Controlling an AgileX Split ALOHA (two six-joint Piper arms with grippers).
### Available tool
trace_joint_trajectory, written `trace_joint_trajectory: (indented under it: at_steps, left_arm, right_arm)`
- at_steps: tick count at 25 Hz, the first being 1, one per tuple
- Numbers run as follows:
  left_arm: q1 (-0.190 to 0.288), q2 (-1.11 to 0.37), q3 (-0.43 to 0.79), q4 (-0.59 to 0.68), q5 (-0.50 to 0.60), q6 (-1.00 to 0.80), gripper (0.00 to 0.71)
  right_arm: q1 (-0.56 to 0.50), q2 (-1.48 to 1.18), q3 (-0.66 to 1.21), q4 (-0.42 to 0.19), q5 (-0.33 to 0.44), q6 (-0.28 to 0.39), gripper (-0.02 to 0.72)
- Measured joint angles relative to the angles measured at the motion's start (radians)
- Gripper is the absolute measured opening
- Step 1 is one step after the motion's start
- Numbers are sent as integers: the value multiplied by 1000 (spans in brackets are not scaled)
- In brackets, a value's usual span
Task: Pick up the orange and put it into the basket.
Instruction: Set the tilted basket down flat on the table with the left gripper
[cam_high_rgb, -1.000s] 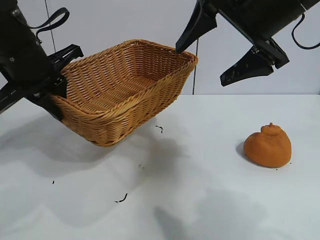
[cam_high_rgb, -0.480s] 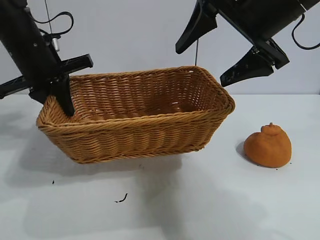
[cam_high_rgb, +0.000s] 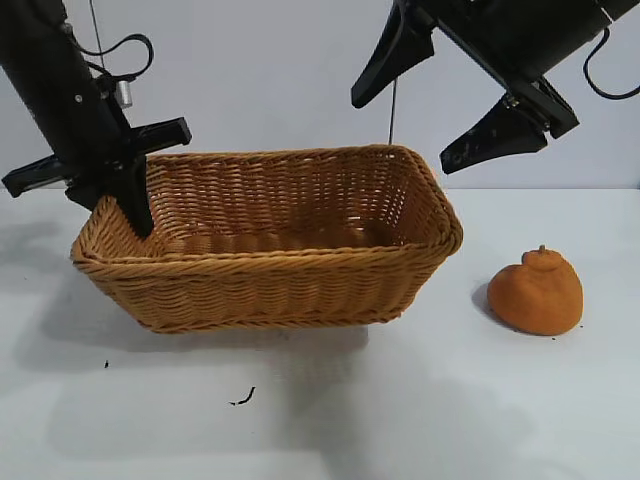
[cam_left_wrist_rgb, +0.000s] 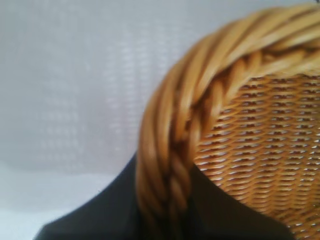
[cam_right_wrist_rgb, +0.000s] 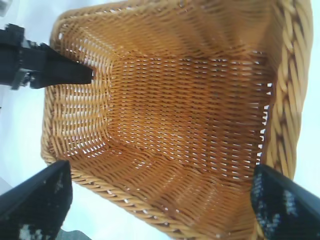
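The tan wicker basket hangs roughly level just above the table, left of centre. My left gripper is shut on the braided rim at its left end, with one black finger inside the wall and one outside. The lumpy orange lies alone on the white table, right of the basket. My right gripper hangs wide open above the basket's right end and holds nothing. In the right wrist view its fingers frame the empty woven inside of the basket, with the left gripper at the far end.
A few dark specks lie on the table in front of the basket. A pale wall closes off the back. Bare table surface stretches in front of the orange and the basket.
The left gripper has swung the basket from a raised, tilted pose down to level and shifted it right. The right arm and the orange have not moved.
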Motion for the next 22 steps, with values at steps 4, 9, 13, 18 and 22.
trace_joint_trajectory:
  at_steps: [4,9,13,18,22]
  left_arm:
    - [0,56,0,10,-29,19,97]
    - [0,81,-6,8,-36,33,96]
    - [0,86,-8,8,-35,36,96]
    - [0,94,-8,-2,-44,38,199]
    - [-3,107,-6,-15,-44,37,545]
  right_arm:
    - [0,0,0,0,0,0,696]
    - [0,0,0,0,0,0,696]
    - [0,0,0,0,-2,0,696]
    - [0,0,0,0,-3,0,696]
    - [0,0,0,-1,-4,0,696]
